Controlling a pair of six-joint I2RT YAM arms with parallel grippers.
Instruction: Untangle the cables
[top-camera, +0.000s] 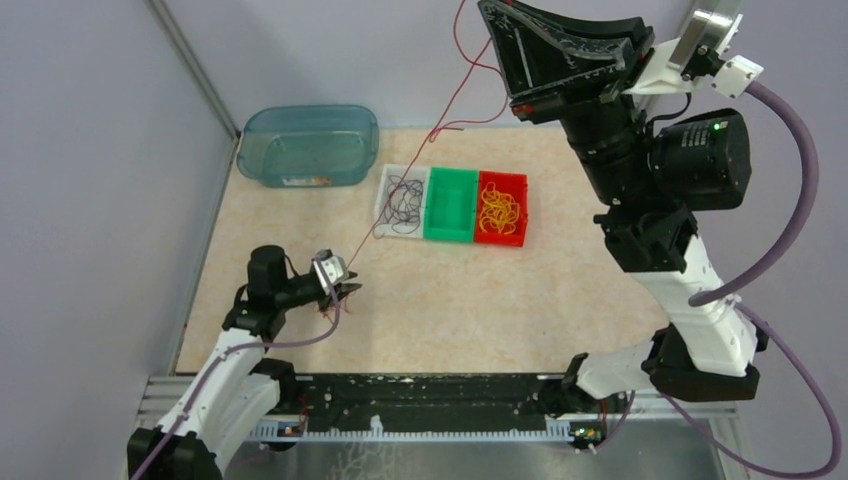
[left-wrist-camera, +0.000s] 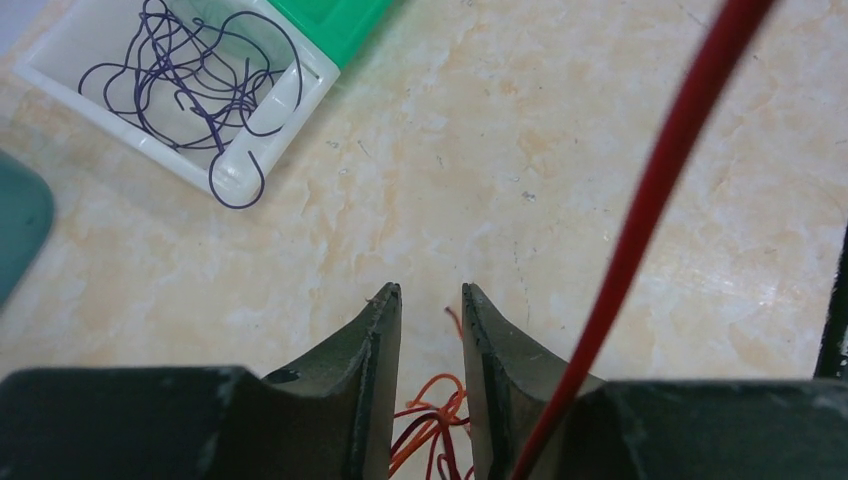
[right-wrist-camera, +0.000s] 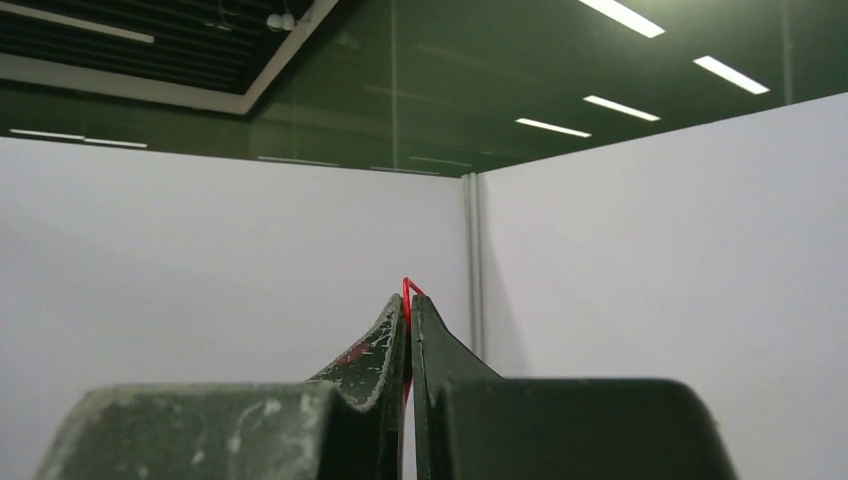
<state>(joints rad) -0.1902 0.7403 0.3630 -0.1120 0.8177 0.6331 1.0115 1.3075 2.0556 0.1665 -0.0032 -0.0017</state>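
Note:
A small tangle of dark red and orange cables (left-wrist-camera: 440, 415) sits between my left gripper's (left-wrist-camera: 431, 292) fingers, which stand a narrow gap apart and are opening low over the table; it also shows in the top view (top-camera: 330, 312) under the left gripper (top-camera: 345, 287). One red cable (top-camera: 400, 190) runs from the tangle up and back, out of the top of the view, and crosses the left wrist view (left-wrist-camera: 650, 220). My right gripper (right-wrist-camera: 410, 300), raised high (top-camera: 486, 8), is shut on that cable's end (right-wrist-camera: 408, 286).
A white tray (top-camera: 384, 205) holds dark cables, a green tray (top-camera: 450, 205) beside it is empty, and a red tray (top-camera: 519, 205) holds yellow cables. A teal tub (top-camera: 310, 145) stands at the back left. Grey walls close the left and back.

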